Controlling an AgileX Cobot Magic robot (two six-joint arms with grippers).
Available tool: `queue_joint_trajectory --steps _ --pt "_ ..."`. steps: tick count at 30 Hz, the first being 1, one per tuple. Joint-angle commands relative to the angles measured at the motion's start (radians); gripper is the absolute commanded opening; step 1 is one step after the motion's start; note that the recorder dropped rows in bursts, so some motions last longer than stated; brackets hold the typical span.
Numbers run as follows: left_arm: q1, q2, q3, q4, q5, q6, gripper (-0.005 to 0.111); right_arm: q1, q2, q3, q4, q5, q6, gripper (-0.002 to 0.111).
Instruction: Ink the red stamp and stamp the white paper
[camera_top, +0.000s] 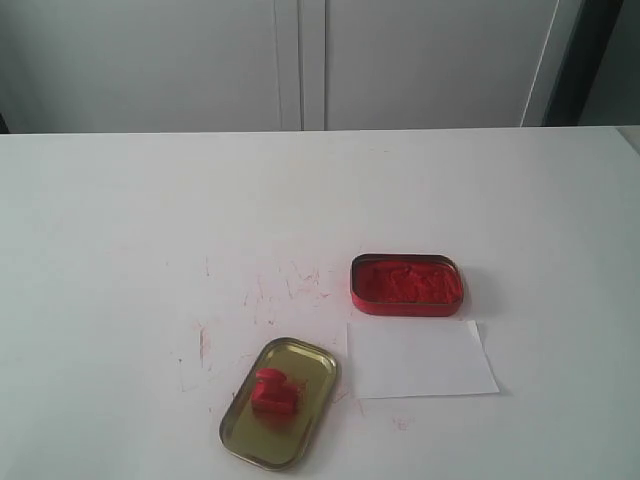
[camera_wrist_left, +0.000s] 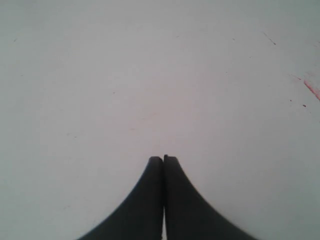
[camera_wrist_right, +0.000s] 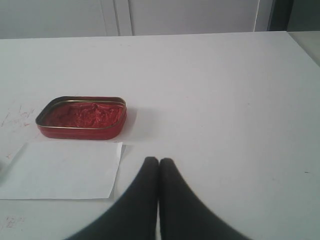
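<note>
The red stamp (camera_top: 272, 391) rests inside the gold tin lid (camera_top: 280, 402) near the table's front edge. Behind and to the right stands the open red ink tin (camera_top: 406, 284) (camera_wrist_right: 81, 117), and the white paper (camera_top: 420, 358) (camera_wrist_right: 61, 169) lies just in front of it. Neither arm shows in the exterior view. My left gripper (camera_wrist_left: 163, 159) is shut with nothing in it, over bare white tabletop; the stamp is out of its view. My right gripper (camera_wrist_right: 159, 161) is also shut and empty, raised well short of the paper, apart from the tin.
Red scratch marks (camera_top: 285, 290) streak the white tabletop (camera_top: 120, 250) left of the ink tin, with a faint smudge (camera_top: 402, 423) in front of the paper. A grey cabinet wall (camera_top: 300, 60) rises behind the table's far edge.
</note>
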Motion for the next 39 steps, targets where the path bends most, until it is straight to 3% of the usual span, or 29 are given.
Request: queue_joint_trajectory --steps 1,16,29,39 --pt "-0.002 -0.004 0.006 -0.003 -0.003 -0.009 0.0 0.004 -0.006 0.005 0.004 -0.014 0.003 0.0" --pt "-0.002 -0.004 0.006 -0.003 -0.016 -0.009 0.0 0.004 -0.006 0.005 0.002 -0.014 0.003 0.0" --pt "-0.002 -0.004 0.006 -0.003 -0.353 -0.009 0.0 0.004 -0.006 0.005 0.004 -0.014 0.003 0.0" --pt "-0.002 -0.004 0.006 -0.003 -0.369 0.018 0.0 0.004 -0.006 0.005 0.004 -0.014 0.003 0.0"
